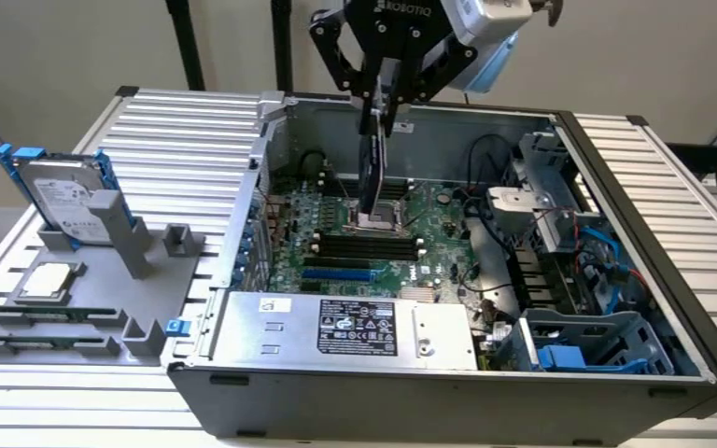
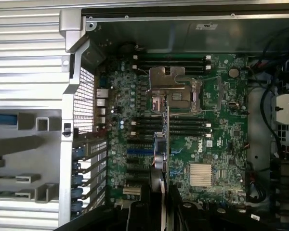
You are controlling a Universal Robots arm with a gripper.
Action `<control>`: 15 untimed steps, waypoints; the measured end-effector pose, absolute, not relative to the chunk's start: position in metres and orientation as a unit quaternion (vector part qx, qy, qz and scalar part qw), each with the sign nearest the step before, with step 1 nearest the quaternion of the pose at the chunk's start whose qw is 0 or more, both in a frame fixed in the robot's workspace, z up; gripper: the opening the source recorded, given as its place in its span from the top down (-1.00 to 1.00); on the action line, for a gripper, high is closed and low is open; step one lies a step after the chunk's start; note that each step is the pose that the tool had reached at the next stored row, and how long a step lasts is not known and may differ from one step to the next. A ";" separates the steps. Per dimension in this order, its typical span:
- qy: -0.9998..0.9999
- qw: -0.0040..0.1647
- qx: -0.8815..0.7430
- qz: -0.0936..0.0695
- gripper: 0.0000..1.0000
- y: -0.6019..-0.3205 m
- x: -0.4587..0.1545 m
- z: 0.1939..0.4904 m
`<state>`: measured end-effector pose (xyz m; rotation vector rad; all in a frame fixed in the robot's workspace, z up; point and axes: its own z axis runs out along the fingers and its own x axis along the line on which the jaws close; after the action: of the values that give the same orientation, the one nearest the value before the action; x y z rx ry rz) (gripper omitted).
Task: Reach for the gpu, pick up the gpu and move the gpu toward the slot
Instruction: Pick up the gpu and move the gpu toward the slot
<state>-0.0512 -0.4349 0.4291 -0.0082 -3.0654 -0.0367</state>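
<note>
My gripper (image 1: 384,114) hangs over the open computer case (image 1: 633,308), shut on the gpu (image 1: 375,173). The card hangs upright, edge-on and dark, its lower end just above the motherboard (image 1: 440,233) near the CPU socket. In the wrist view the gpu (image 2: 165,139) is a thin vertical line running from between my fingers (image 2: 156,202) out over the RAM slots. The blue expansion slot (image 1: 339,275) lies on the board toward the case's front, beside the black slots (image 2: 137,168); the card is above and apart from it.
A grey holder (image 1: 85,280) on the exterior view's left carries a silver hard drive with blue rails (image 1: 66,191) and a square processor chip (image 1: 49,280). Power supply (image 1: 346,327), heat sink (image 2: 201,174), cables and a drive cage (image 1: 583,341) crowd the case.
</note>
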 end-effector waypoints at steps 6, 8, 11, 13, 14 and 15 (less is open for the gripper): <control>-0.999 0.037 -0.003 -0.011 0.47 -0.429 -0.035 0.421; -0.999 0.034 -0.003 -0.011 0.47 -0.429 -0.033 0.419; -1.000 0.029 -0.003 -0.011 0.47 -0.429 -0.031 0.417; -1.000 0.025 -0.003 -0.011 0.47 -0.429 -0.030 0.415; -1.000 0.023 -0.002 -0.011 0.47 -0.429 -0.030 0.415; -1.000 0.023 -0.002 -0.011 0.47 -0.429 -0.030 0.415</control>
<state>-0.0300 -0.4288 0.4150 -0.0075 -3.0946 -0.0350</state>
